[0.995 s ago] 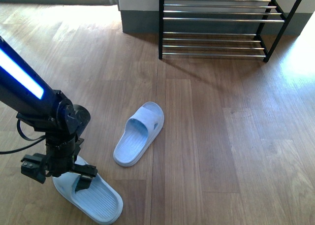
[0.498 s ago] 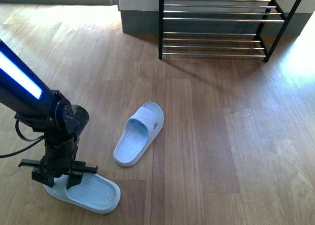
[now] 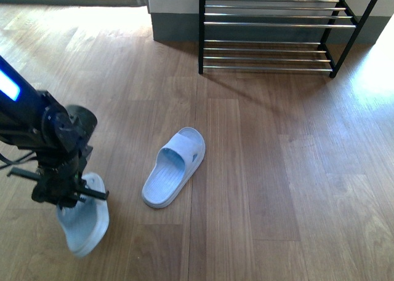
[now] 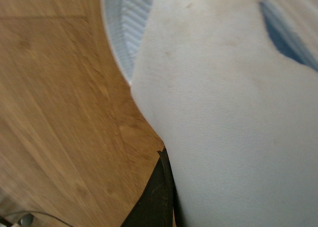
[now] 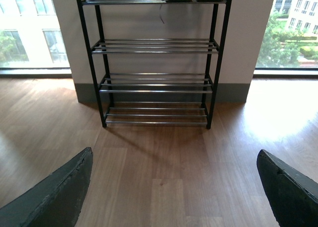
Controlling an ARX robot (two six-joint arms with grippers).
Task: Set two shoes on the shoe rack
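Front view, nearest at 7 o'clock: the held slide [image 3: 83, 222], pale blue, is pinched near its upper end by the left gripper [image 3: 61, 192], whose fingers are clamped onto it. It appears to be hung heel-down just off the wooden floor [image 3: 258, 189]. The second slide [image 3: 173, 167] is laid flat near centre, untouched. The shoe rack [image 3: 271, 23] is seen far off at 12 to 1 o'clock. The right gripper [image 5: 171, 187] is shown with fingers spread wide, nothing between them. The first carry is judged underway; next, the held slide must be brought forward and levelled onto a tier.
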